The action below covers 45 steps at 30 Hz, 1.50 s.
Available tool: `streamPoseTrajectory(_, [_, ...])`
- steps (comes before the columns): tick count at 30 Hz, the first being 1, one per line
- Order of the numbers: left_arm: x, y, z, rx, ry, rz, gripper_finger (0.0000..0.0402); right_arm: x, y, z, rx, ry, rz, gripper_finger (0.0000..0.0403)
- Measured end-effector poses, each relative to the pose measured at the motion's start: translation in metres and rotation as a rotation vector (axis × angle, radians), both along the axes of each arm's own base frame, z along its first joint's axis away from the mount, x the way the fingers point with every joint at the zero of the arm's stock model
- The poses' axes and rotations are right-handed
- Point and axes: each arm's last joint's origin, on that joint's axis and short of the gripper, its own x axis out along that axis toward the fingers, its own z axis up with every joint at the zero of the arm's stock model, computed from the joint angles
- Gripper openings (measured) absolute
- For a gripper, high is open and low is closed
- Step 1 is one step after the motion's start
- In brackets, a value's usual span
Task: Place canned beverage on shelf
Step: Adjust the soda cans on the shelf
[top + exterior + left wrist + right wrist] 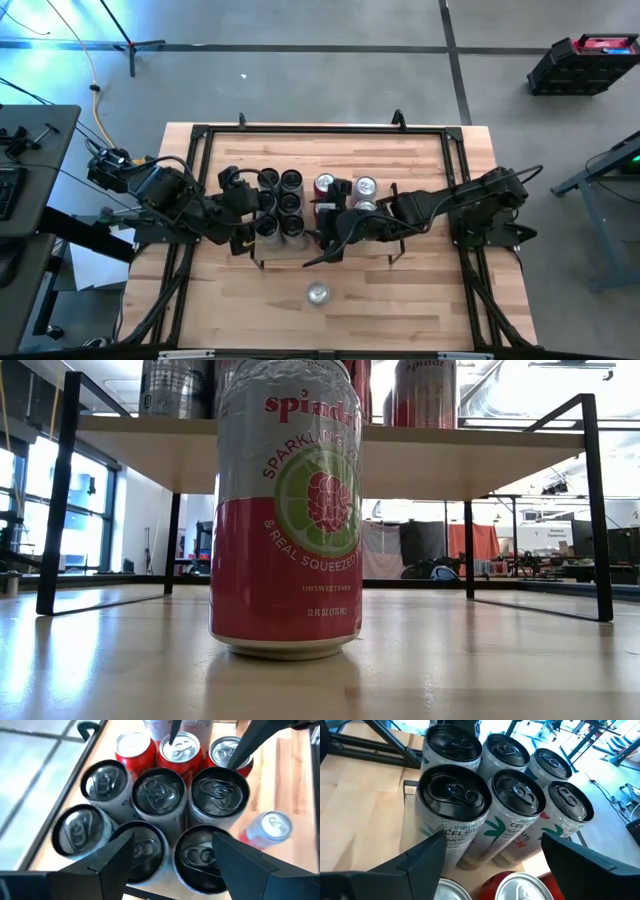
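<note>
One can still on the table, both arms parked over a packed shelf

Biggest first: the shelf sits mid-table and already carries six black-top cans on its left part and some red cans next to them. Both arms hover over it. The left gripper is above the black-top cluster and the right gripper is over the red ones; each has its fingers spread with nothing between them. The loose can stands upright on the table in front of the shelf, well clear of both grippers (it's the pink Spindrift filling the low view). My take: the right arm is closer, so pull it back off the shelf, drop straight over the can, and grab it around the middle. Then lift high enough to clear the wire frame, and set it down in the open right part so it doesn't knock its neighbours.
</note>
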Motion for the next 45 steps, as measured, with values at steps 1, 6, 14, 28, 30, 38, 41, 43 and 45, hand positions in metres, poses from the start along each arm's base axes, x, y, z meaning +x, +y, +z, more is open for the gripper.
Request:
streamPoseTrajectory(1, [0.0,0.001,0.0,-0.015,-0.001,0.01,0.0257,-0.001,0.001,0.001,-0.002,-0.003,0.005,0.0311])
streamPoseTrajectory(6, [0.004,0.004,-0.003,-0.033,0.023,0.03,0.0257,-0.01,0.006,0.018,0.008,-0.089,0.02,0.0311])
streamPoseTrajectory(14, [0.01,0.0,-0.011,-0.048,0.113,-0.032,0.0257,-0.017,0.002,0.031,0.005,-0.142,-0.017,0.0311])
streamPoseTrajectory(28, [0.005,0.002,-0.011,-0.025,0.155,-0.073,0.0257,-0.018,0.001,0.032,0.009,-0.147,-0.015,0.0311])
streamPoseTrajectory(30, [0.006,0.001,-0.009,-0.025,0.145,-0.09,0.0257,-0.018,0.001,0.033,0.005,-0.152,-0.014,0.0311])
streamPoseTrajectory(38, [0.001,0.007,0.02,0.032,0.01,-0.047,0.0257,-0.006,-0.025,0.041,0.011,-0.245,-0.077,0.0311])
streamPoseTrajectory(41, [0.0,0.014,0.026,0.1,-0.032,0.012,0.0257,0.005,-0.038,0.035,0.057,-0.234,-0.016,0.0311])
streamPoseTrajectory(43, [0.003,0.02,0.025,0.103,-0.03,0.055,0.0257,0.014,-0.046,0.029,0.081,-0.23,0.001,0.0311])
streamPoseTrajectory(45, [0.005,0.028,0.024,0.069,-0.03,0.112,0.0257,0.02,-0.052,0.026,0.099,-0.242,-0.017,0.0311])
